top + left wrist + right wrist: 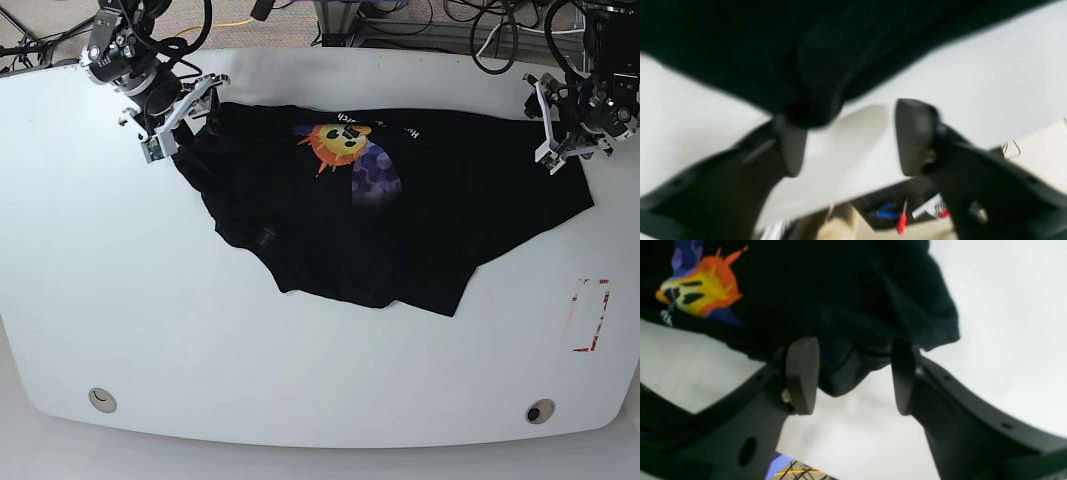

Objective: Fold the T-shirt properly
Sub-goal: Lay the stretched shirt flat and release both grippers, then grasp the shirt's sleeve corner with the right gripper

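Observation:
The black T-shirt (400,230) lies spread and wrinkled across the white table (300,380), its sun-face print (340,140) facing up near the far edge. My right gripper (185,118) sits at the shirt's left end. In the right wrist view it (853,343) is open, with a bunched fold of the T-shirt (840,290) between its fingers and the print (700,290) at upper left. My left gripper (550,130) is at the shirt's right end. Blurred in the left wrist view, it (850,113) is open, with the T-shirt (773,50) reaching its left fingertip.
A red rectangular outline (590,315) is marked near the table's right edge. Two round holes (100,400) (540,410) sit along the front edge. Cables (400,20) run behind the table. A red-handled tool (902,221) lies below the table edge.

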Tool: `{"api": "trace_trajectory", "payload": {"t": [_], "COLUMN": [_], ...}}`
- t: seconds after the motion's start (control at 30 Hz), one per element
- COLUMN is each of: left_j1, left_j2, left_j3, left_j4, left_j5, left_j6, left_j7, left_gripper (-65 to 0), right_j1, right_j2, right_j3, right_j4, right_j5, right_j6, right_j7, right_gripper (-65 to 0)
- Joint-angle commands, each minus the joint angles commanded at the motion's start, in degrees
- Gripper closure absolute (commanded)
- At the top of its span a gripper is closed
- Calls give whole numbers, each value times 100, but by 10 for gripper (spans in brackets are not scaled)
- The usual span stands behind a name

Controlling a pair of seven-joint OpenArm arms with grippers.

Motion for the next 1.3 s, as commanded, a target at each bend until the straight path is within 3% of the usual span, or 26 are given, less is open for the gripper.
{"api": "trace_trajectory", "payload": {"t": [0.07, 0.17, 0.33, 0.5, 0.63, 1.0, 1.3], "left_j1": [0, 0, -26, -369, -651, -1609, -2092], "left_j2": [0, 0, 149, 545, 721, 949, 1064], "left_j3": [-202, -440, -1116, -2259, -2787, -3349, -3297], "left_j4": [0, 9, 9, -9, -237, -1556, -2497], "left_j5": [-9, -9, -9, 9, 44, 44, 44], "left_j6": [-62, -462, -462, -462, -462, -462, -462], "left_j7": [0, 0, 202, 343, 378, 413, 185], "left_gripper": [-415, -415, -410, -413, -411, -408, -408], "right_j1": [141, 193, 387, 695, 853, 1222, 1380], "right_j2": [0, 9, 273, 308, 308, 316, 325], "right_j3": [-9, -9, -105, -281, -466, -642, -624], "right_j4": [0, 0, -53, -105, -105, -431, -545], "right_j5": [26, 281, 730, 747, 747, 738, 738], "right_j6": [9, 9, 9, -26, -35, -44, -44], "right_j7": [0, 0, 0, 0, 0, 0, 0], "right_gripper": [-338, -338, -339, -338, -338, -336, -336]}}
